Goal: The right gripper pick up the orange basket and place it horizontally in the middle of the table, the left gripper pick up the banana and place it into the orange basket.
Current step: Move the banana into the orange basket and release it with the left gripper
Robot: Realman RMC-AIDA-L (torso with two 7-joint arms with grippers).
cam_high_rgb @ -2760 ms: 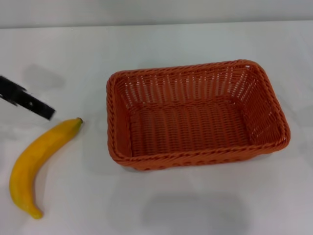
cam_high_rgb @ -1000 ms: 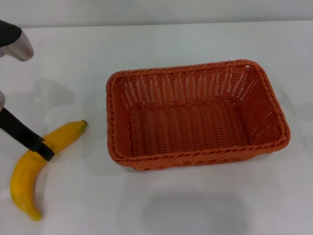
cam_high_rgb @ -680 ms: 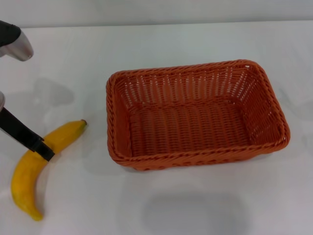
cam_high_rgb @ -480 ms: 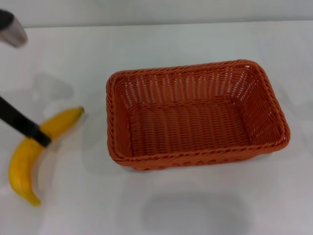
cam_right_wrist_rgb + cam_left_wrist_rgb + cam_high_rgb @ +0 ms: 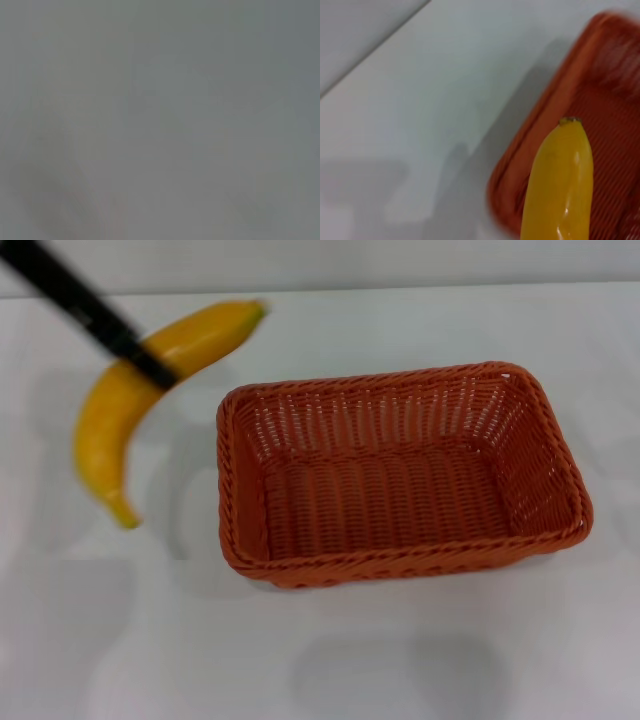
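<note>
**Banana airborne, basket next**

Left pincer (image 5: 140,358) clamped on banana (image 5: 125,400), held above the counter (image 5: 400,670) just off the orange basket (image 5: 400,475)'s left rim. Carry it over the basket's middle, lower, then release. Right pincer not visible.

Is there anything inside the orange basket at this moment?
No. The basket shows only its bare woven floor. The banana hangs outside it to the left, held by the left gripper. What lies beneath the basket is covered.

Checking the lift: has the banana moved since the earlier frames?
Yes. The banana, held by the left hand, is up off the table, nearer the orange basket.
</note>
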